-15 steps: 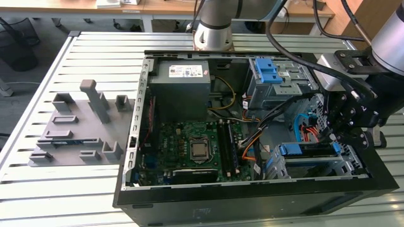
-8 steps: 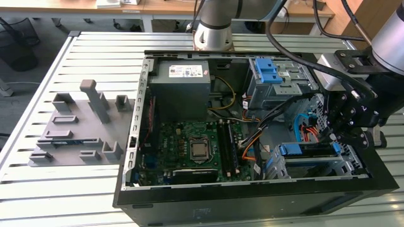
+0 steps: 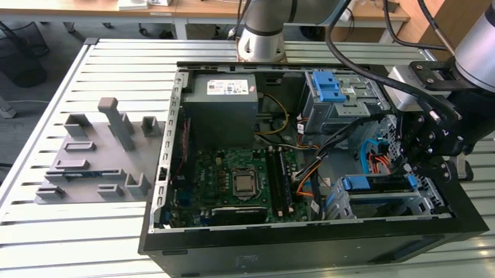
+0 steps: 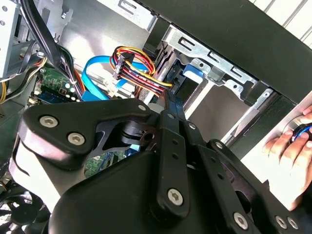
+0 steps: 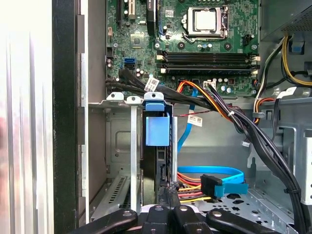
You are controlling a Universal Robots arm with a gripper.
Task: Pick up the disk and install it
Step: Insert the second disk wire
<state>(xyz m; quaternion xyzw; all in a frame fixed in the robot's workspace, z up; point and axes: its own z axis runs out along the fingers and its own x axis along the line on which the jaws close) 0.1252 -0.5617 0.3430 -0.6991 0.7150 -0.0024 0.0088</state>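
Inside one drive bay (image 5: pixel 114 146), one disk (image 5: pixel 157 127), gripper (image 5: pixel 168 195) touching it.

Mostly hidden inside the drive cage (image 5: pixel 127 161), at 6 o'clock in the first wrist view: the disk (image 5: pixel 157 161), edge-on. Fingertips of the gripper (image 4: pixel 168 105) masked by its own linkage. Cropped at 3 o'clock: a hand (image 4: pixel 292 148).

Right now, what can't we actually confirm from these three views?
- Gripper fingertips: in the first wrist view they sit against the disk's edge in the drive bay; they're shut, but whether on something thin is unclear.
- Disk label: only the edge and blue bracket show.
- Full seating: the disk's lower end is hidden by the gripper linkage.
- Exterior view: the gripper's body covers its fingertips.
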